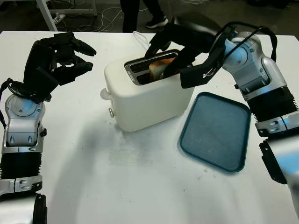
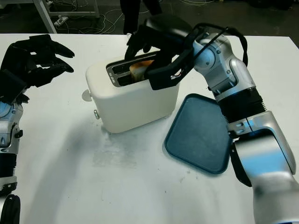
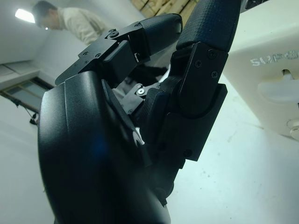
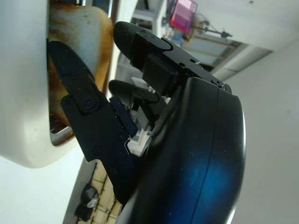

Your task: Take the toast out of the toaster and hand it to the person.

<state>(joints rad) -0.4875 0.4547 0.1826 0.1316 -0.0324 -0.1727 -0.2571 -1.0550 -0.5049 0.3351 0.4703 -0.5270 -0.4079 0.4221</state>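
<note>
A white toaster (image 1: 145,100) stands mid-table with a slice of browned toast (image 1: 161,68) sticking up out of its near slot. My right hand (image 1: 162,56) is over the toaster top, open. Its thumb reaches down into the slot against the toast's (image 4: 88,32) near face. The fingers (image 1: 154,45) hover above the far side of the slice, a little apart from it. My left hand (image 1: 70,56) is raised to the left of the toaster, open and holding nothing.
A dark teal tray (image 1: 217,133) lies flat just right of the toaster, under my right forearm. A person's legs (image 1: 135,14) stand beyond the table's far edge. The toaster's lever knob (image 3: 280,91) faces my left hand. Bare white table spreads in front.
</note>
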